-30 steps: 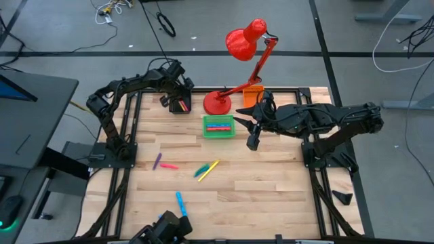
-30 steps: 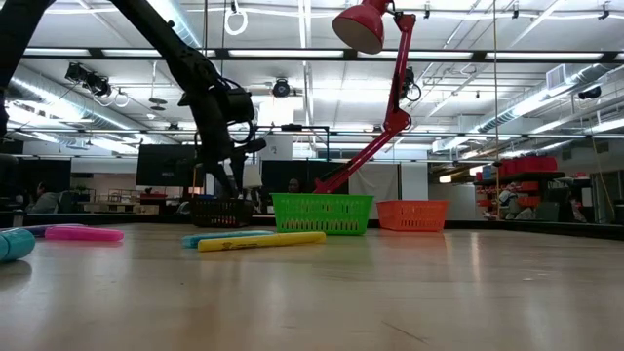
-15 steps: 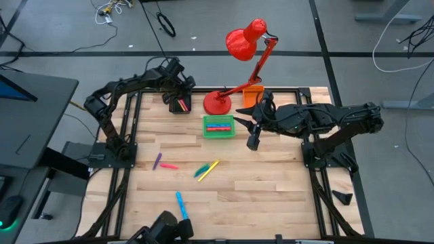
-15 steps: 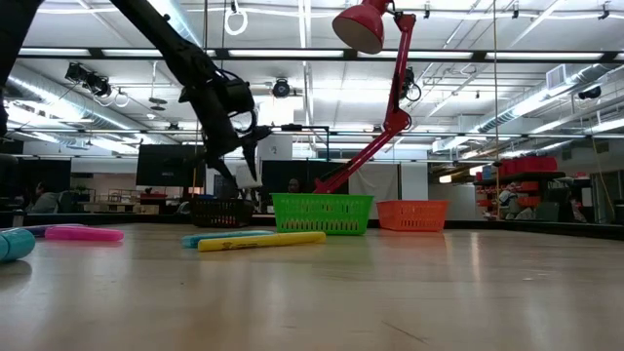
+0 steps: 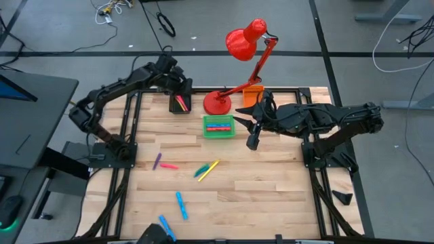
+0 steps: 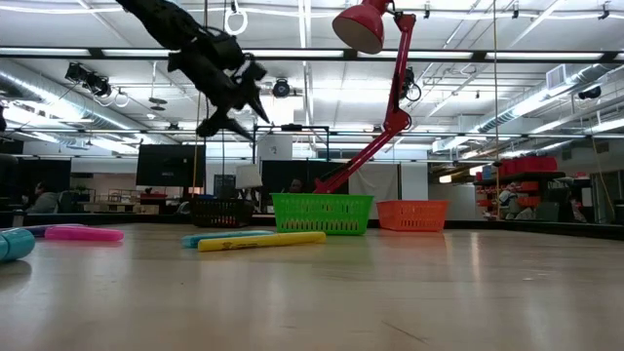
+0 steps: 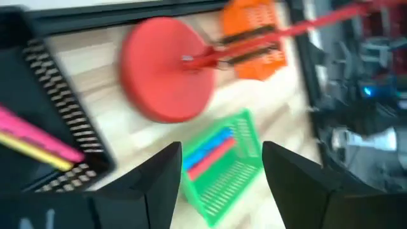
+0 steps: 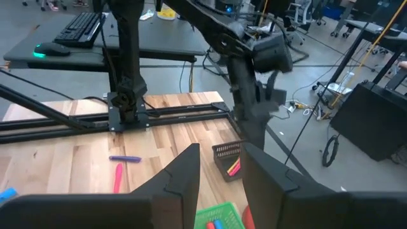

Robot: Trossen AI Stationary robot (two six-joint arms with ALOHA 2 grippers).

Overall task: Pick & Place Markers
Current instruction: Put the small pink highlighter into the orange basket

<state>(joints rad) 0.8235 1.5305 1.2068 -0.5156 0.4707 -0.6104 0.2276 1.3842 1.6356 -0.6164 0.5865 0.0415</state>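
Loose markers lie flat on the wooden table: purple (image 5: 156,160), pink (image 5: 169,166), green and yellow (image 5: 207,169), and two blue (image 5: 181,205). A pink and a yellow marker (image 7: 38,137) lie in the black bin (image 5: 180,104). Blue and red markers lie in the green bin (image 5: 219,126). My left gripper (image 5: 179,84) hangs open, high above the black bin (image 6: 222,211), with nothing between its fingers. My right gripper (image 5: 252,139) waits open and holds nothing, just right of the green bin.
The red lamp's base (image 5: 218,103) stands between the black bin and the orange bin (image 5: 252,95). Its arm and shade lean over the table's far edge. Black frame rails run along the table's left and right sides. Bare wood lies at the near right.
My left gripper has opened and risen from just over the black bin to well above it, tipping from pointing down toward level. My right gripper has kept still.
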